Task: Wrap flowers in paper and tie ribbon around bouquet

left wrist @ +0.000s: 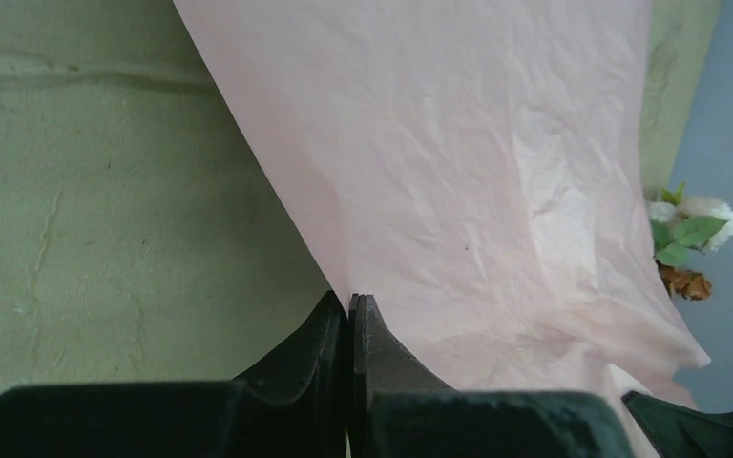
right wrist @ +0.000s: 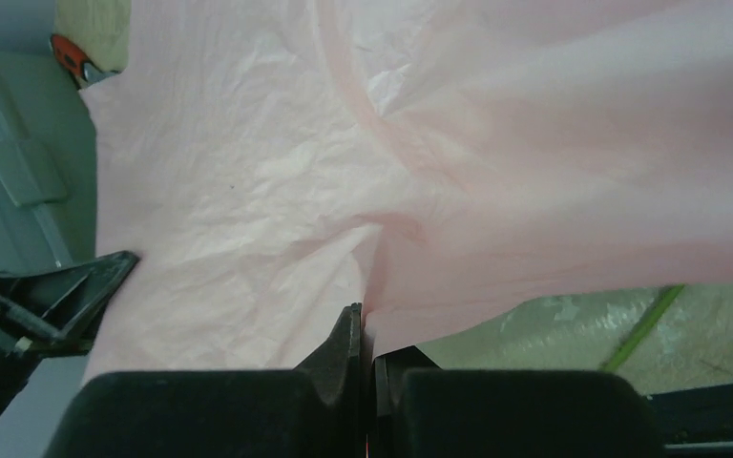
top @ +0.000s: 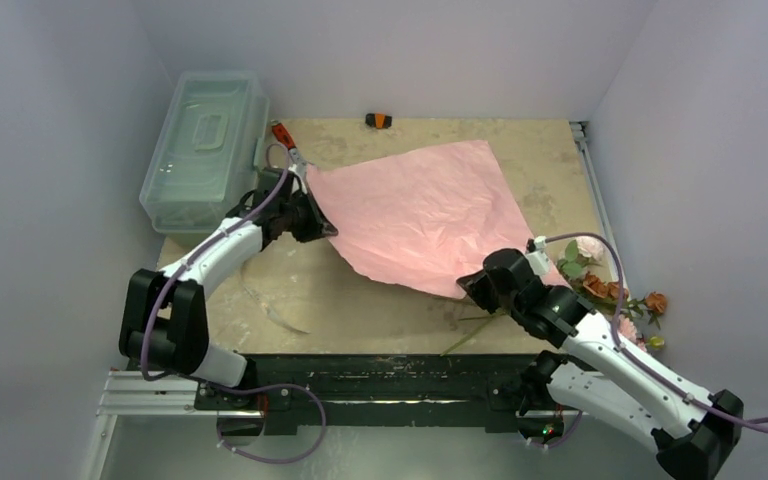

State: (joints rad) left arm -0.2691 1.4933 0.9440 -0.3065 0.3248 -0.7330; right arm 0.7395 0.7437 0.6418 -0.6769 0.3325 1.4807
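A: Far left?
B: Clear lidded box (top: 205,145) at the table's (top: 360,300) back left corner. A red-handled tool (top: 282,135) lies just beside it, to its right.

A: Left arm?
B: Left gripper (left wrist: 350,303) is clenched, jaws pressed together on the left edge of the paper (top: 425,215). The sheet comes straight out from between the tips.

A: The paper itself?
B: Pink face up, crinkled, spread across the middle of the table. Its near edge is raised off the surface.

A: Anything behind it?
B: A small orange and black object (top: 378,120) against the back wall, well apart from the sheet.

A: Right arm?
B: Right gripper (right wrist: 365,315) is clamped on the paper's near edge, and the sheet puckers where it is pinched.

A: Flowers?
B: The flowers (top: 610,290) lie at the table's right edge, beside the right arm. White, pink and orange-brown blooms point toward the wall. One green stem (top: 475,335) runs out toward the near edge, below the right gripper.
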